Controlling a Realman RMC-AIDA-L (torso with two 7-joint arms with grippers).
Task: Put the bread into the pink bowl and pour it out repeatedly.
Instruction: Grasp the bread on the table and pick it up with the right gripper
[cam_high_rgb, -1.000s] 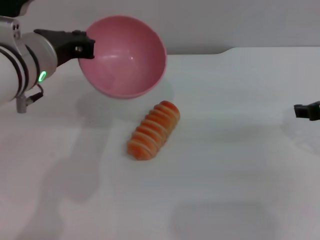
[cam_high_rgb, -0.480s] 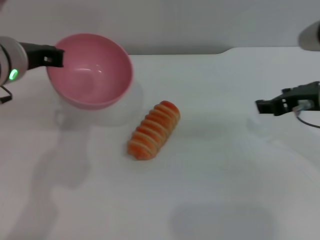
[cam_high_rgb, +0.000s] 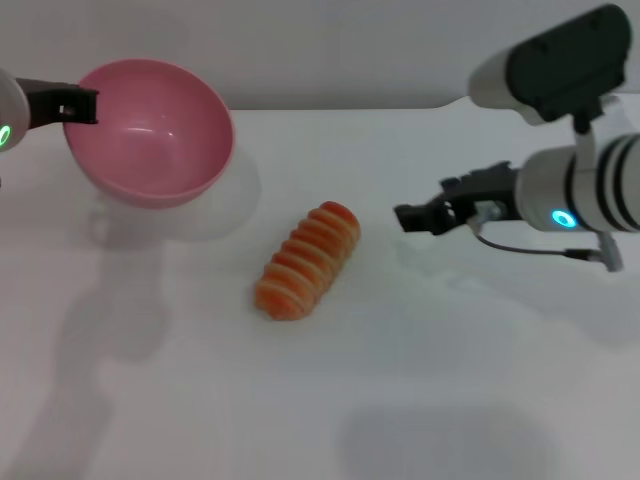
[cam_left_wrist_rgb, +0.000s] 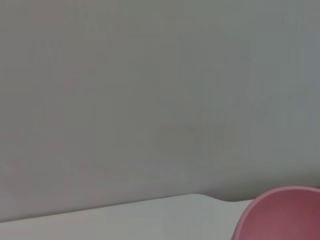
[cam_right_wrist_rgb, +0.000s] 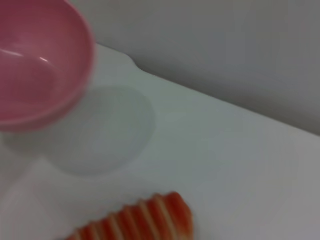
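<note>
Bread, an elongated orange-brown toy loaf with pale cream ridged stripes (cam_high_rgb: 306, 261), lies bare on the white table (cam_high_rgb: 420, 380) in the head view, slanting from near left to far right, with nothing touching it. In that same view my left gripper (cam_high_rgb: 72, 104) pinches the rim of the round, glossy pink plastic bowl (cam_high_rgb: 150, 132), which hangs off the table, tipped so its empty hollow faces the camera and its shadow falls beneath it; the bowl sits to the loaf's far left, clearly apart. My right gripper (cam_high_rgb: 410, 217) hovers just right of the loaf's far end, and whether its fingers are spread or closed I cannot tell. My left wrist view gives only a grey wall (cam_left_wrist_rgb: 150, 90), a strip of table and a sliver of the bowl's rim (cam_left_wrist_rgb: 280, 212), no loaf at all. My right wrist view shows bowl (cam_right_wrist_rgb: 37, 65) and loaf (cam_right_wrist_rgb: 145, 222) together, with the bowl's round shadow between them.
</note>
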